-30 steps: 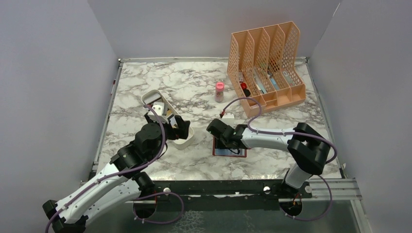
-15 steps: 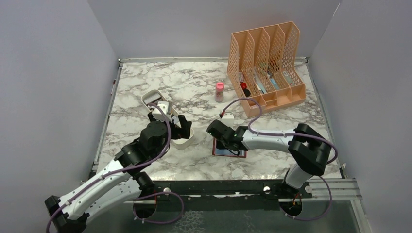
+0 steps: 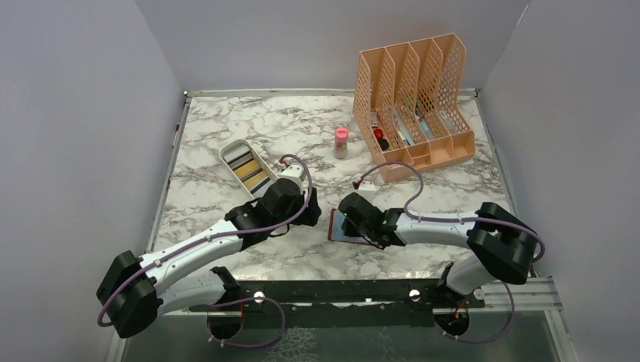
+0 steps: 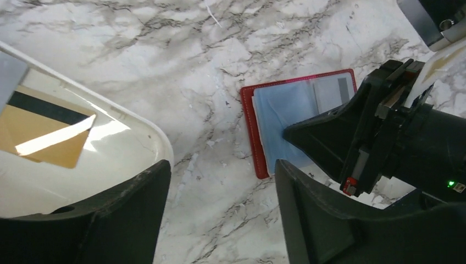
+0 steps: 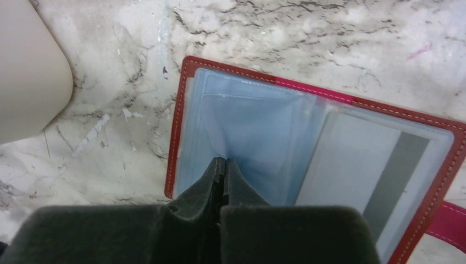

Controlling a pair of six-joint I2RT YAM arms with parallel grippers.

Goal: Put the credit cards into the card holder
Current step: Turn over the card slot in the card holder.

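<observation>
Near the middle of the marble tabletop (image 3: pixel 226 128), a red card holder with clear blue-tinted plastic sleeves (image 5: pixel 308 148) lies open and flat, just right of a white oval plastic tray (image 3: pixel 229 151). The right end effector (image 5: pixel 221 162) is clenched, its two fingers pressed together with no visible gap, and their tips rest on the left sleeve of the card holder. It cannot be determined whether a leaf of the sleeve is caught between the fingers. A grey card with a darker stripe (image 5: pixel 373 176) sits inside the holder's right sleeve, apart from the fingertips. The left end effector (image 4: pixel 222 181) is released, fingers spread wide with nothing between them, positioned above bare tabletop between the tray and the card holder. In the left wrist view, the holder lies just beyond the left arm's right-hand finger. A gold card with a black stripe (image 4: pixel 46 137) lies in the tray, beside the other finger.
</observation>
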